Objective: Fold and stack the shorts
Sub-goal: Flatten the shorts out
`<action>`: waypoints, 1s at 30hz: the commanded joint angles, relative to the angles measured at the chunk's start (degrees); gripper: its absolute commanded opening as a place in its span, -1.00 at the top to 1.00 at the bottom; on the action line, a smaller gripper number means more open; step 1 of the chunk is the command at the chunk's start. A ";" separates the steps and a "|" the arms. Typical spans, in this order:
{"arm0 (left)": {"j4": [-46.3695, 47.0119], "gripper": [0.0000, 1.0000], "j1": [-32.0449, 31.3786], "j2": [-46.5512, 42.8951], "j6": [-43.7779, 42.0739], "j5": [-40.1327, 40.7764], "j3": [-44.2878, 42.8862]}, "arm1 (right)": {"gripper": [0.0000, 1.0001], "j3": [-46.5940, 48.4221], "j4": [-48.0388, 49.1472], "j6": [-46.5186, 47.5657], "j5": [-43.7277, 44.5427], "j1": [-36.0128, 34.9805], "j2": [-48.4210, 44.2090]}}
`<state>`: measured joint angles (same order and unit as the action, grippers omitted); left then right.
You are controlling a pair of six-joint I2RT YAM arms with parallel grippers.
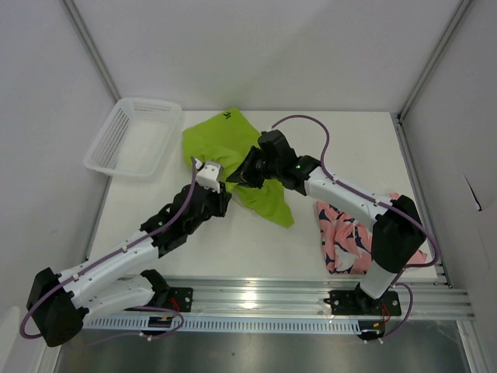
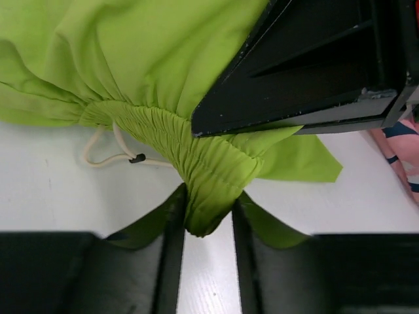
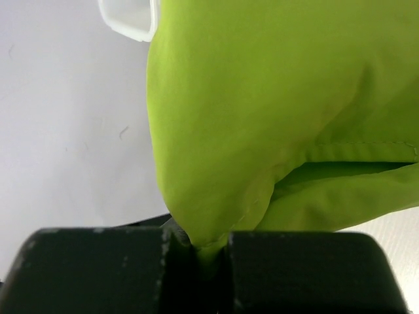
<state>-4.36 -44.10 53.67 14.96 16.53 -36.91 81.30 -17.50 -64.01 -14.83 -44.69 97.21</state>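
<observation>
1. A white basket (image 1: 113,137) sits at the far left corner of the white surface (image 1: 233,249).
2. The green shorts (image 1: 221,138) are just beside the basket, on its right side. One edge is very close to the basket's rim.
3. The green shorts have a small dark mark (image 1: 227,116) on the end farthest from the arms.
4. The left claw (image 1: 223,186) is to the right of the basket and nearer the arms. It is raised above the surface, at the near edge of the green shorts.
5. In the left wrist view, the left claw (image 2: 208,209) is clamped on the stretchy band (image 2: 196,150) of the green shorts (image 2: 131,52). The bunched cloth fills the gap and touches both fingers.
6. A cream cord (image 2: 108,154) with a dark tip hangs out of the band.
7. The right claw (image 1: 245,176) is a bit farther from the basket than the left claw, and the two are close together.
8. In the right wrist view, the right claw (image 3: 200,245) is squeezed tight on a fold of the green shorts (image 3: 262,98). A corner of the basket (image 3: 131,16) shows at the top.
9. The pink shorts (image 1: 345,233) lie in a heap well apart from the basket, near the far right side of the surface. No claw touches them.
</observation>
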 commanded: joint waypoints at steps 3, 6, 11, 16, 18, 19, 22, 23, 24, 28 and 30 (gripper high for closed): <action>4.01 0.54 -0.11 1.61 -1.60 -0.89 -2.03 | 1.00 1.76 2.20 -1.03 -0.46 -0.67 0.00; 5.85 0.86 -0.20 1.70 -1.95 -1.50 -1.94 | 0.95 1.93 2.38 -0.24 -0.90 -0.67 0.17; 2.36 1.00 -0.11 -0.40 -1.17 1.21 -2.64 | -0.32 1.67 2.04 5.11 -1.26 0.83 -0.53; -5.12 1.00 0.33 -1.81 1.73 7.27 -6.51 | -0.36 -3.40 1.76 9.25 1.30 4.77 -4.39; -7.93 1.00 0.85 -2.25 3.40 7.55 -8.35 | -0.36 -5.35 2.12 10.74 1.29 6.88 -6.67; -8.81 1.00 1.03 -2.25 4.45 7.55 -9.49 | -0.36 -7.45 2.38 11.79 1.38 7.42 -7.38; -12.68 1.00 1.21 -2.25 5.25 7.46 -11.43 | -0.37 -10.36 1.94 18.88 2.78 9.43 -10.89; -13.91 1.00 1.29 -2.17 5.60 7.63 -13.26 | -0.37 -12.11 1.16 20.92 3.31 9.88 -11.68; -15.05 1.00 1.29 -1.90 5.87 7.72 -13.80 | -0.37 -13.08 0.71 22.68 4.53 10.23 -13.26; -20.32 1.00 1.47 -1.64 6.39 7.99 -17.14 | -0.39 -19.15 2.98 30.85 0.44 13.13 -16.52; -22.17 1.00 1.56 -1.38 6.57 8.34 -18.99 | -0.39 -21.35 3.00 33.41 -0.20 13.75 -17.14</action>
<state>-23.31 -42.94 52.84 20.10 23.00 -51.31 62.37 -15.92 -39.29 -12.97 -31.77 82.24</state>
